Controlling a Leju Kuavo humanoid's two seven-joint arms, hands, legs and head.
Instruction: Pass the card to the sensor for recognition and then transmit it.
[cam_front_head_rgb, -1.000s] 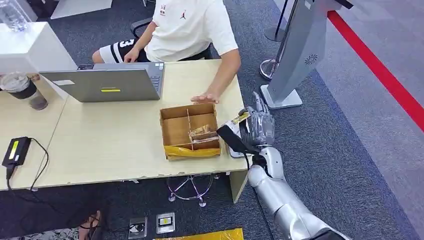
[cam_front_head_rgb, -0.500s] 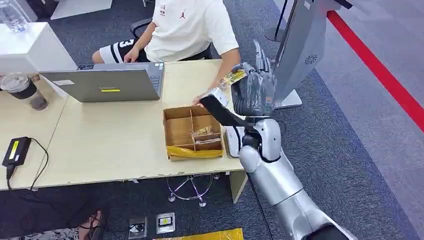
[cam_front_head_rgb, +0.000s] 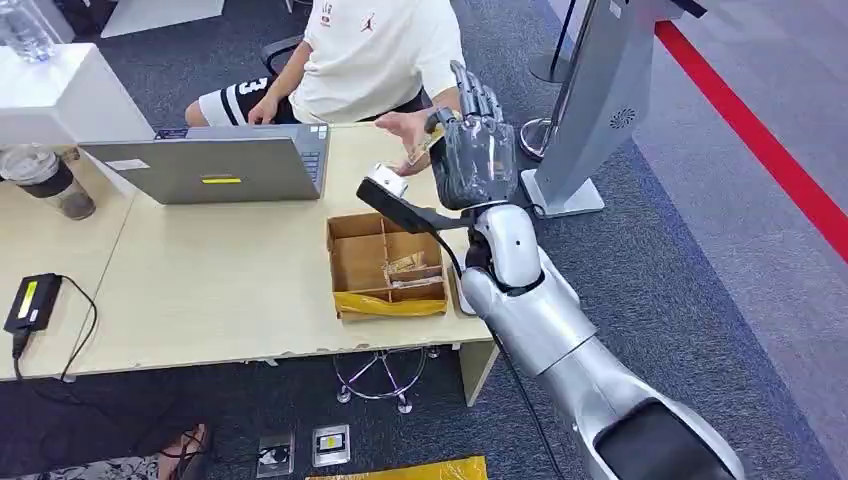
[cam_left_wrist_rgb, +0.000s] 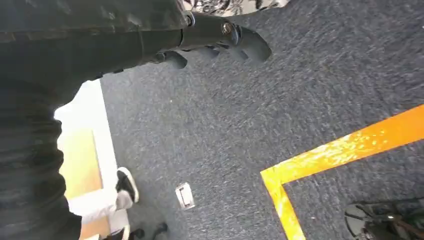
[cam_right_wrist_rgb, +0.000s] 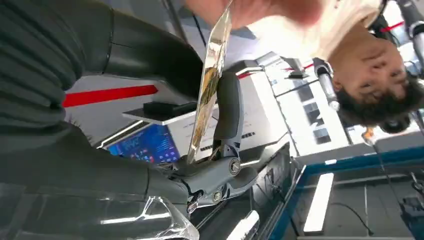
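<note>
My left hand (cam_left_wrist_rgb: 220, 40) hangs at my side over grey carpet, fingers curled in with nothing in them. Nearer the desk (cam_front_head_rgb: 200, 290), the divided cardboard box (cam_front_head_rgb: 385, 262) sits by the edge. Above and beyond it my right hand (cam_front_head_rgb: 472, 150) is raised, fingers upright, pinching the card (cam_front_head_rgb: 422, 150); from the head it is only a small sliver beside my palm. My right wrist view gives more: the glossy card (cam_right_wrist_rgb: 210, 85) stands edge-on between my thumb and a dark finger, its far end touching the person's hand (cam_right_wrist_rgb: 250, 10). A second ago this hand was low by the desk corner; it has risen and swung toward the seated person (cam_front_head_rgb: 375, 55), whose hand (cam_front_head_rgb: 405, 125) has lifted off the desk to meet it.
</note>
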